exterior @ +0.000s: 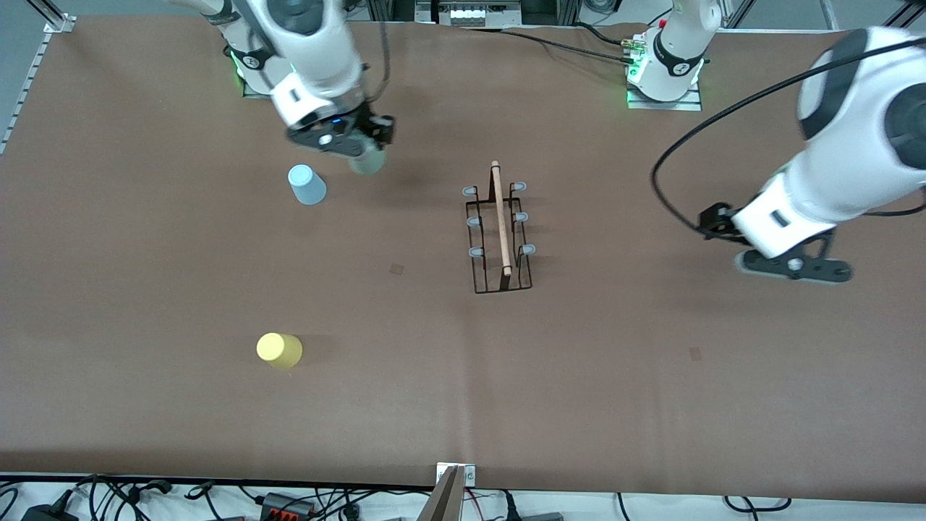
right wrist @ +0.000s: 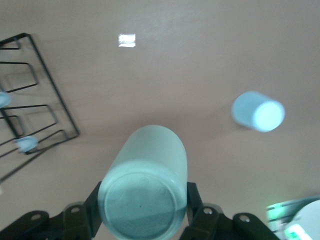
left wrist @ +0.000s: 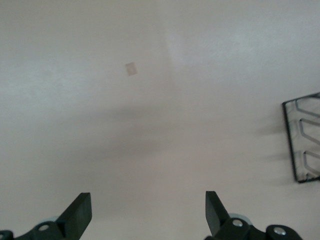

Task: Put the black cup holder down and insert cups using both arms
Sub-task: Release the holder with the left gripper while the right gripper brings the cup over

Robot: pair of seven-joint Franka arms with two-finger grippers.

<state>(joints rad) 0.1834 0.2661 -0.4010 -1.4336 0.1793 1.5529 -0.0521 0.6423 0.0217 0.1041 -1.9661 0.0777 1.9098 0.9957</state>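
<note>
The black cup holder (exterior: 500,235) stands upright on the brown table (exterior: 579,376) near the middle, between the two arms' ends, and we see its long axis running from the robots' bases toward the front camera. Its light wooden rod handle (exterior: 500,218) lies along that same axis on top of the wire frame, with three pale grey-blue prong tips (exterior: 475,221) on each side of it; no cup sits on any prong. We find the right gripper (exterior: 362,148) up in the air over the table toward the right arm's end, its jaws closed on the mint green cup (right wrist: 144,185). In the right wrist view that cup lies lengthwise between the fingers (right wrist: 194,202), one round end facing the camera and the other pointing away from the wrist, with a corner of the rack off to one side. The light blue cup (exterior: 307,184) rests on the table just beside the right gripper, a little nearer to the front camera. The yellow cup (exterior: 279,350) stands upright well apart from both, much nearer to the front camera. We see the left gripper (exterior: 794,266) over bare table toward the left arm's end, well apart from the rack, its jaws spread wide and holding nothing; the left wrist view shows both fingertips (left wrist: 79,212) far apart above the plain tabletop.
</note>
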